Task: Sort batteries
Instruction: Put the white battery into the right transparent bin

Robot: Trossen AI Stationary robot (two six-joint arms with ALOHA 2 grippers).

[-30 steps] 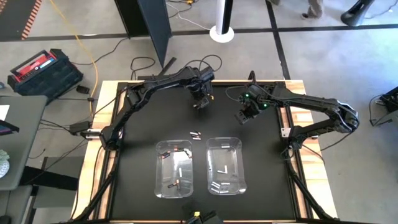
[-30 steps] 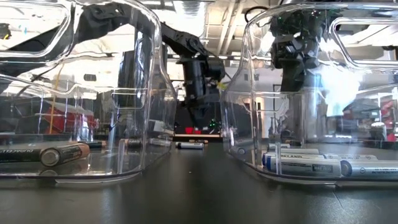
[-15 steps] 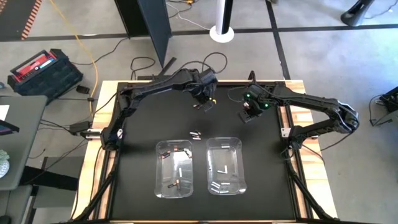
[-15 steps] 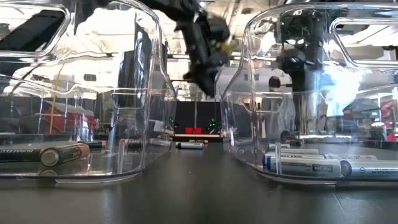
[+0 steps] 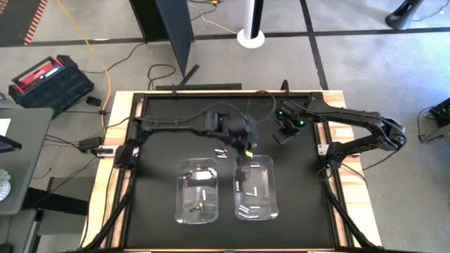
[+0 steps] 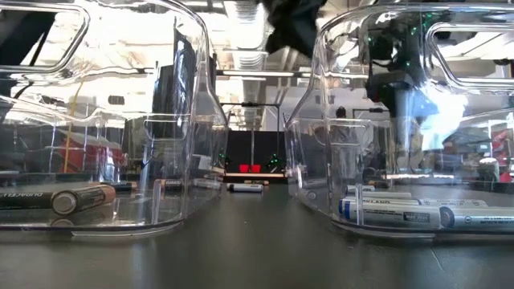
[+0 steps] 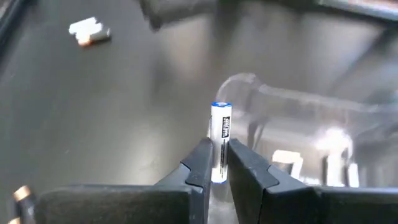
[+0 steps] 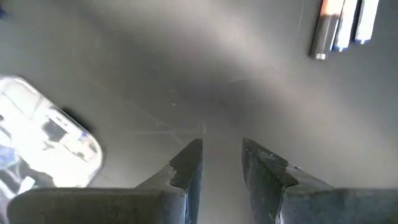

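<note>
My left tool pinches a white battery near the right clear bin. Right tool waits, parted, empty. Early release risks a rim bounce onto the tabletop.

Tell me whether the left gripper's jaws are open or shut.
Shut on a white battery: the left gripper pinches it between both jaws, near the right bin.

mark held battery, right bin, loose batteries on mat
held battery [image 7: 221, 134], left wrist view, on its white label.
right bin [image 5: 270, 184], high view, on its right wall.
loose batteries [image 5: 221, 152], high view, middle of the small cluster between the bins' far ends.
</note>
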